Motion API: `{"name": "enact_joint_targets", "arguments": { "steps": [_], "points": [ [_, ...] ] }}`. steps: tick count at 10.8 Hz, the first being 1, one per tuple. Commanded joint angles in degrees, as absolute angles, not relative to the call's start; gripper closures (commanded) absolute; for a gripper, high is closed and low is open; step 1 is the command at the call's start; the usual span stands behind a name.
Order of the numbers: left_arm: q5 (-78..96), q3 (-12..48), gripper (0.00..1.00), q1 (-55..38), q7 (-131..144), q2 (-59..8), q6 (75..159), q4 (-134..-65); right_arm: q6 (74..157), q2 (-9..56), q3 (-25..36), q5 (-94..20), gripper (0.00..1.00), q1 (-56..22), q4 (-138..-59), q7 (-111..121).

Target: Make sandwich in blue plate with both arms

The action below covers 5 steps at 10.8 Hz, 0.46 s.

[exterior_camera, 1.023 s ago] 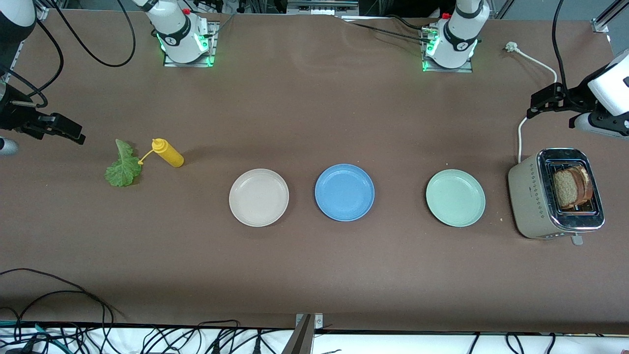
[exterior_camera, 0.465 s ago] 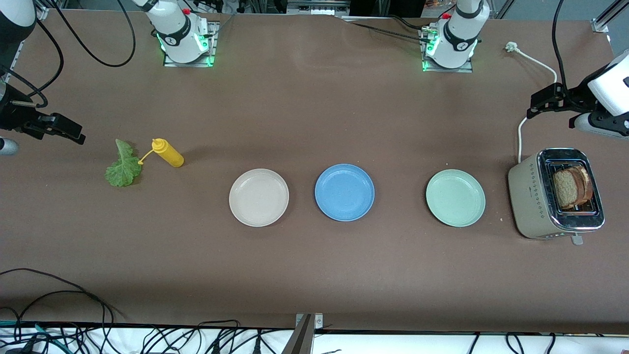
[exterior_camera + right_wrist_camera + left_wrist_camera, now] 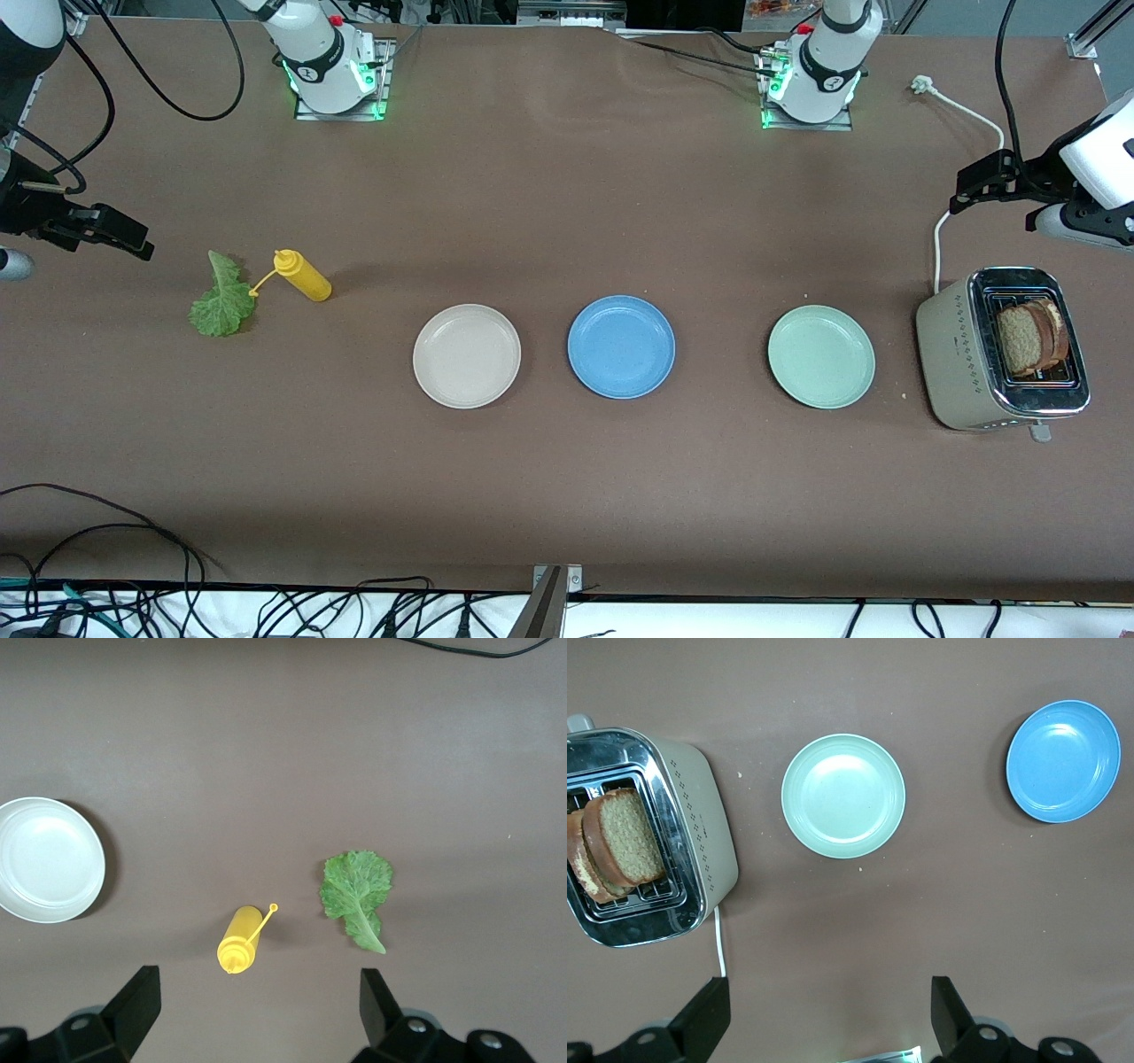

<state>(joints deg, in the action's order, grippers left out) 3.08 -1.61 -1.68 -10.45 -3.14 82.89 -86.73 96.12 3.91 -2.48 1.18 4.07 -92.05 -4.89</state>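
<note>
The blue plate (image 3: 621,346) (image 3: 1063,760) lies bare at the middle of the table, between a cream plate (image 3: 467,355) and a pale green plate (image 3: 821,356). Two brown bread slices (image 3: 1030,338) (image 3: 618,840) stand in a toaster (image 3: 952,354) at the left arm's end. A green lettuce leaf (image 3: 221,298) (image 3: 356,889) lies flat at the right arm's end. My left gripper (image 3: 979,184) (image 3: 828,997) hangs open over bare table beside the toaster. My right gripper (image 3: 111,232) (image 3: 257,997) hangs open over the table near the leaf. Neither holds anything.
A yellow squeeze bottle (image 3: 304,276) (image 3: 240,944) lies on its side next to the leaf, its cap dangling on a strap. The toaster's white cord (image 3: 966,115) runs toward the left arm's base. Loose black cables (image 3: 106,532) cross the table's near corner.
</note>
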Motion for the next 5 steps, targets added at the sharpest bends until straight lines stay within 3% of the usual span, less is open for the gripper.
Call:
{"name": "enact_joint_targets", "arguments": {
  "steps": [1,5],
  "points": [
    [2.02,-1.67,0.0,-1.58,-11.51,-3.87,81.91,-84.9,95.54,3.96,-2.11,0.97,0.0,3.6,-91.49,-5.1],
    [2.02,-1.84,0.0,-1.41,-11.51,-3.87,81.83,-84.99,95.62,3.96,-2.11,0.97,0.0,3.6,-91.49,-5.1]
  ]
}}
